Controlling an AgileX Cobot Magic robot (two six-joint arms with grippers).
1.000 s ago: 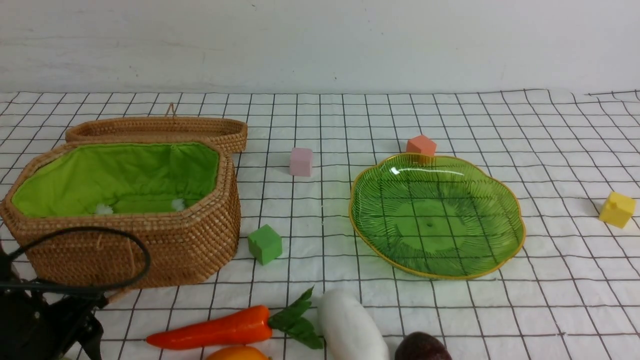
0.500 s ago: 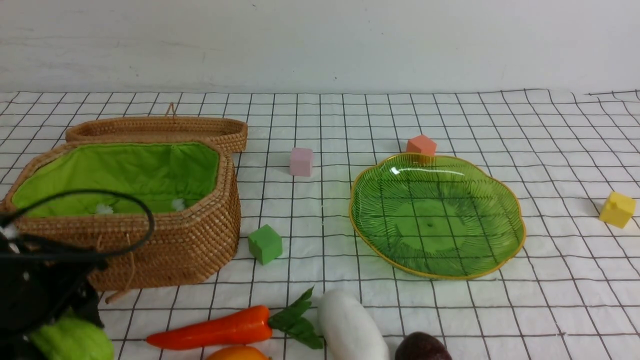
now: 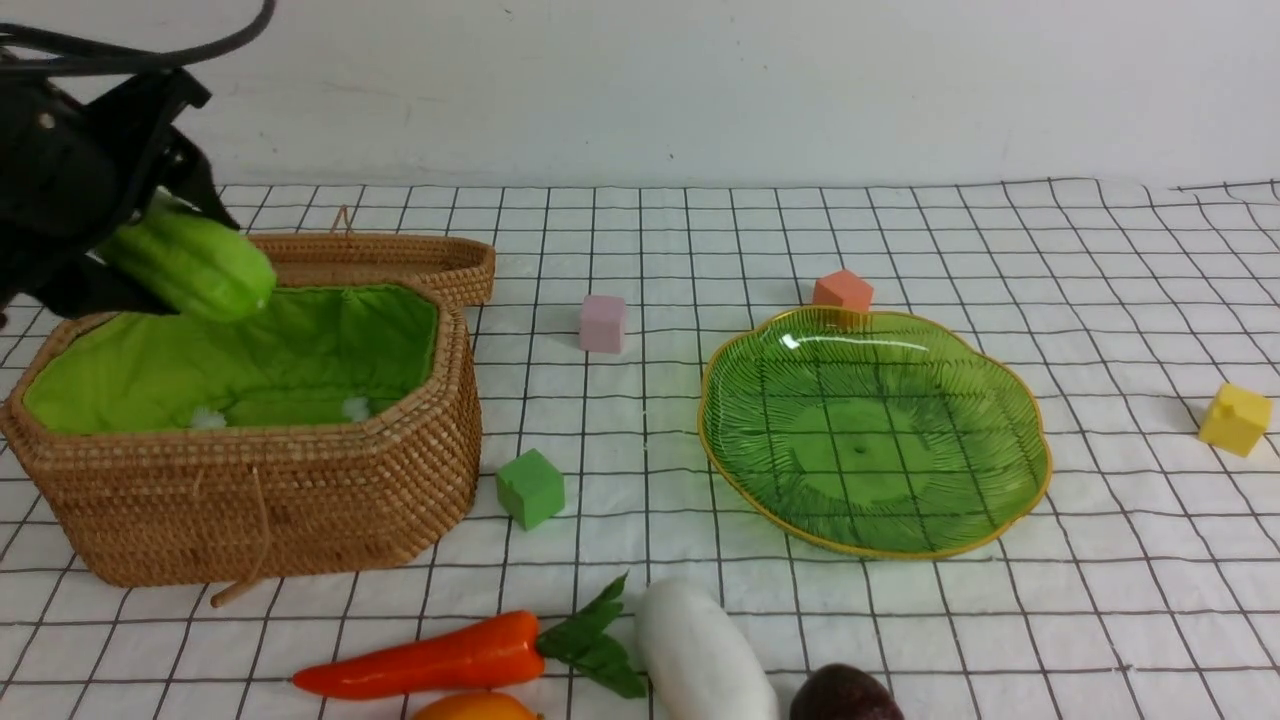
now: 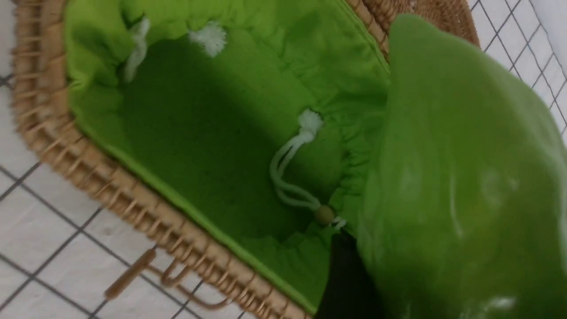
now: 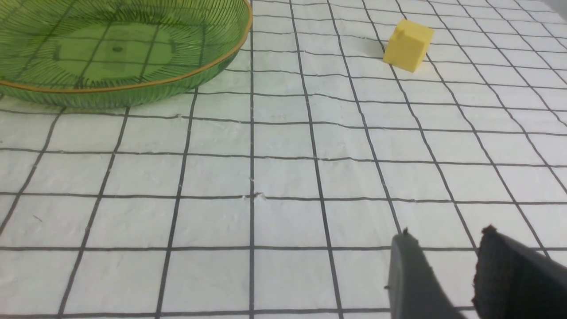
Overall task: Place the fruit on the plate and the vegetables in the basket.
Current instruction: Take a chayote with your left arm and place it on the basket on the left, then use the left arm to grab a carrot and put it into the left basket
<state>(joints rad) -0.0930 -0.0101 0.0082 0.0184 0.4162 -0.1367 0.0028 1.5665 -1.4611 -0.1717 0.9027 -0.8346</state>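
Note:
My left gripper (image 3: 150, 245) is shut on the light green vegetable (image 3: 195, 265) and holds it in the air over the back left rim of the wicker basket (image 3: 300, 500). In the left wrist view the vegetable (image 4: 460, 177) fills one side, with the basket's green lining (image 4: 199, 146) below it. A carrot (image 3: 440, 655), a white radish (image 3: 700, 650), an orange mango (image 3: 475, 708) and a dark round fruit (image 3: 845, 695) lie along the front edge. The green plate (image 3: 870, 440) holds nothing. My right gripper (image 5: 445, 235) stands open low over bare cloth near the plate (image 5: 110, 48).
The basket's flat lid (image 3: 330, 260) lies behind it. Loose cubes sit on the checked cloth: pink (image 3: 602, 323), orange (image 3: 842, 290), green (image 3: 530, 487) and yellow (image 3: 1235, 418). The yellow cube (image 5: 407, 44) also shows beyond my right gripper.
My left arm has risen from the front left corner with the green vegetable and carried it up and back, to above the basket. Nothing else has moved.

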